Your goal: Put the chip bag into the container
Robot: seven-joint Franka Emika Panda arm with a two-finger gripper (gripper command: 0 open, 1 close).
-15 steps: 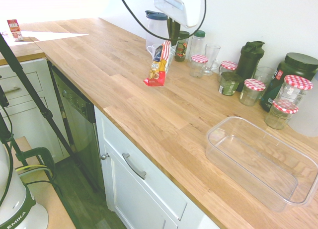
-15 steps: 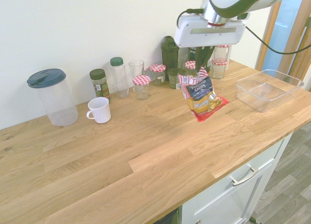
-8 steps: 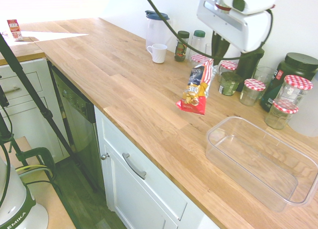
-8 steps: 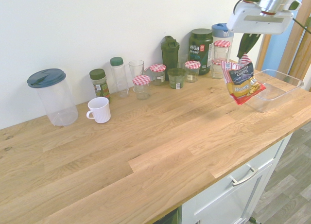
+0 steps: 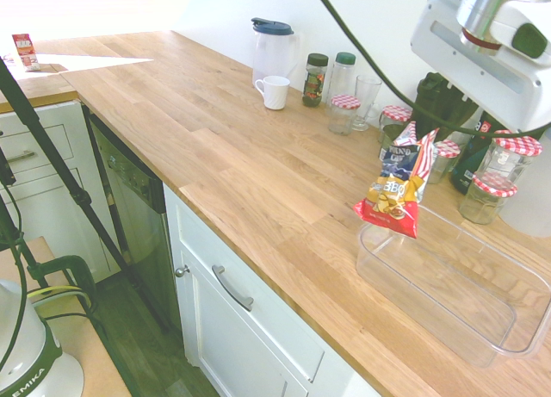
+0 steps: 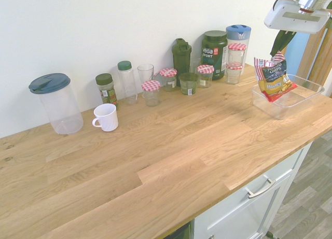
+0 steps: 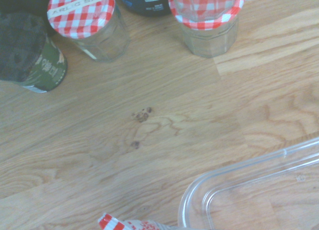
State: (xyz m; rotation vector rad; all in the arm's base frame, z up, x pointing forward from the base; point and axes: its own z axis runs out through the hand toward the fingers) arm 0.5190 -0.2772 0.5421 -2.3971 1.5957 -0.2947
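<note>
1. Gripper (image 5: 428,132) pinched shut on the red-white striped top end of the chip bag (image 5: 395,189), carried clear of the wooden counter (image 5: 215,147).
2. Chip bag hanging tilted, dark blue panel uppermost, yellow middle, red lower edge pointing down; in the first exterior view its bottom corner overlaps the near end of the container's rim.
3. Seen from the second exterior view: chip bag (image 6: 275,81) suspended over the left end of the container (image 6: 288,96), not resting inside it.
4. Container (image 5: 452,281): clear rectangular plastic tub with rounded corners, standing near the counter's front edge with nothing in it.
5. Only a striped sliver of the chip bag (image 7: 122,224) visible at the bottom edge of the wrist view, just beside a rounded corner of the container (image 7: 239,197).
6. Behind the container, along the wall: glass jars with red-checked lids (image 5: 516,156), a large dark supplement tub (image 6: 214,47), a dark green shaker bottle (image 6: 181,55).
7. Further along the wall: a drinking glass (image 6: 146,73), two spice bottles (image 6: 106,88), a white mug (image 6: 105,117), and a clear pitcher with a blue lid (image 6: 54,101), all well apart from the chip bag.
8. White cabinet drawers with metal handles (image 5: 231,287) below the counter.
</note>
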